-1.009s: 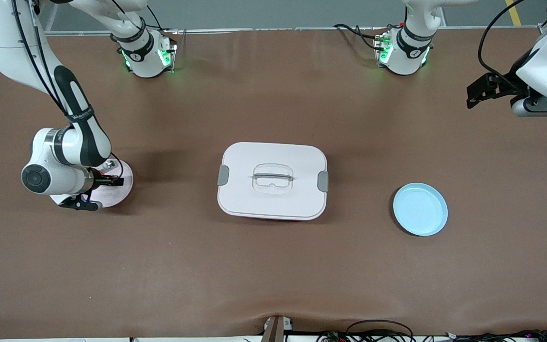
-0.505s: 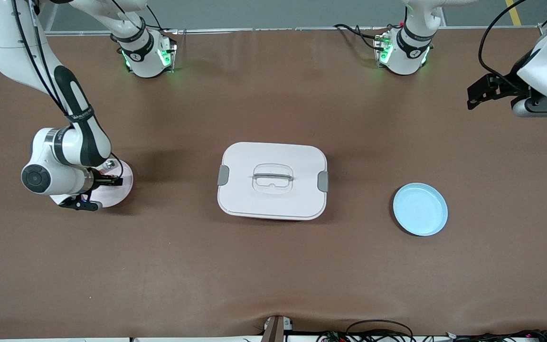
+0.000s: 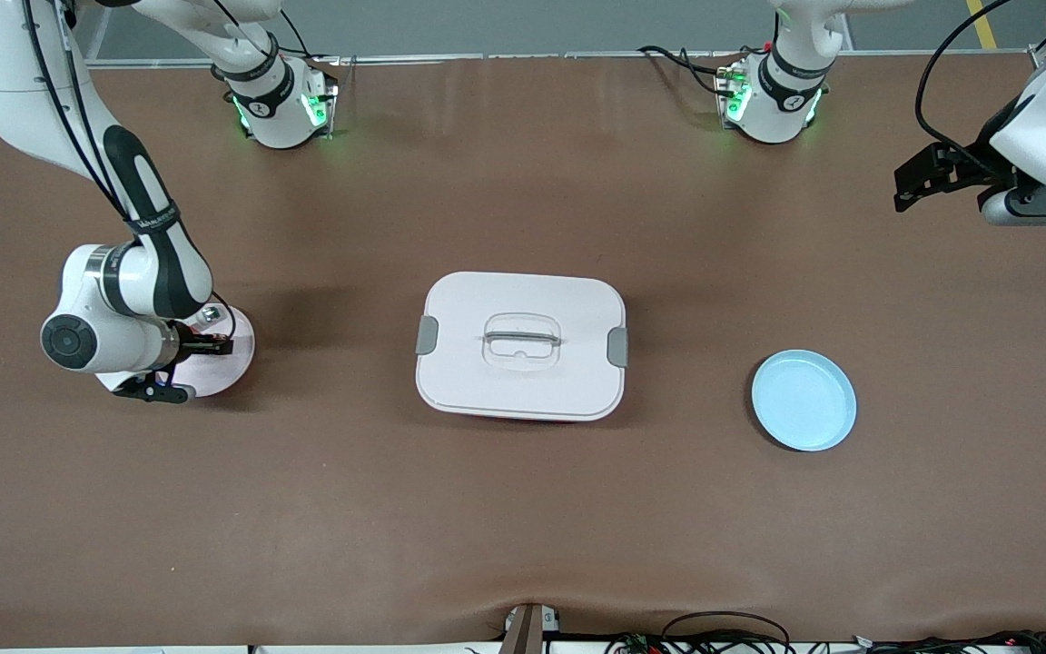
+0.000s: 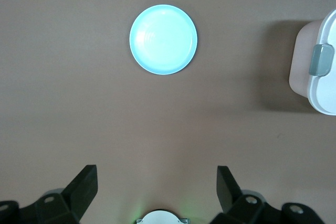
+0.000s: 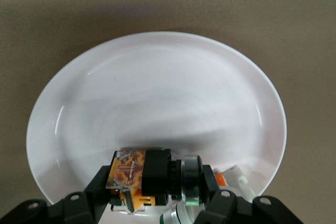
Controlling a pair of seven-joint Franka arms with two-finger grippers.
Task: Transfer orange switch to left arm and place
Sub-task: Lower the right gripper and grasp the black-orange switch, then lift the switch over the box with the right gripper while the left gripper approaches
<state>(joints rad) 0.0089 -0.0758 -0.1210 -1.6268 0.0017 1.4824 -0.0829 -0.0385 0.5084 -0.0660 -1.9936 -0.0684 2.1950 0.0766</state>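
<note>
front view high, facing the arm bases; left wrist looks down, sharing the round pale blue plate; right wrist close above round pink plate.

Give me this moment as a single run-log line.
right gripper: shut on orange switch in pink plate | left gripper: open, waiting above table | box: mid-table | blue plate: empty
</note>
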